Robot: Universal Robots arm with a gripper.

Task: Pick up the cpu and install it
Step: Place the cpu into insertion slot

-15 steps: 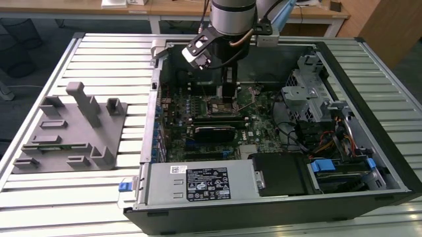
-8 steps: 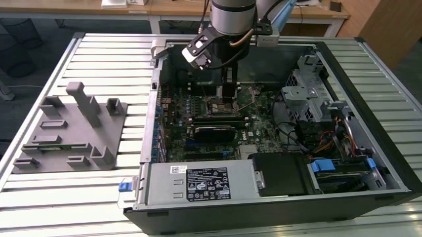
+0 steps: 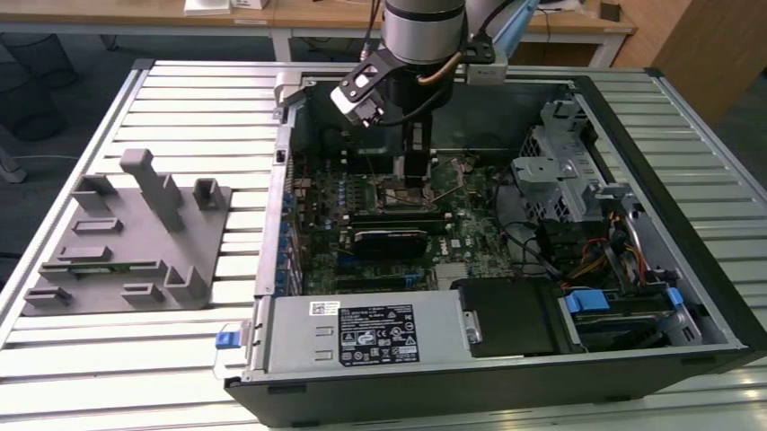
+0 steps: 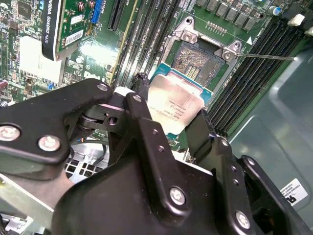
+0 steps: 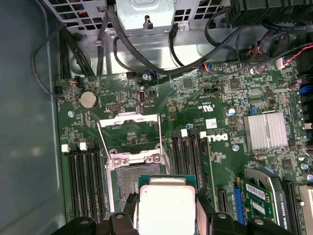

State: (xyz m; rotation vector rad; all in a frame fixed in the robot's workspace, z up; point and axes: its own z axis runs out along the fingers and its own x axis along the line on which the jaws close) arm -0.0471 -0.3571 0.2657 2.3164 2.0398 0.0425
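My gripper [image 4: 171, 105] is shut on the cpu [image 4: 173, 105], a thin square chip with a pale silvery top and a green rim. In both wrist views the black fingers [image 5: 131, 208] press its two opposite edges. The cpu [image 5: 166, 205] hangs just above the open socket [image 5: 128, 183] of the green motherboard [image 5: 195, 98], whose metal frame is swung up. The exterior view has the gripper [image 3: 416, 175] low inside the computer case, over the socket [image 3: 401, 190]; there the chip itself is hidden by the fingers.
The open computer case [image 3: 671, 296] lies on a slatted metal table [image 3: 192, 99]. A grey slotted holder block [image 3: 126, 238] stands at the exterior view's left. RAM slots [image 5: 85, 171] flank the socket, a graphics card [image 3: 390, 241] and cables [image 3: 599, 260] lie nearby.
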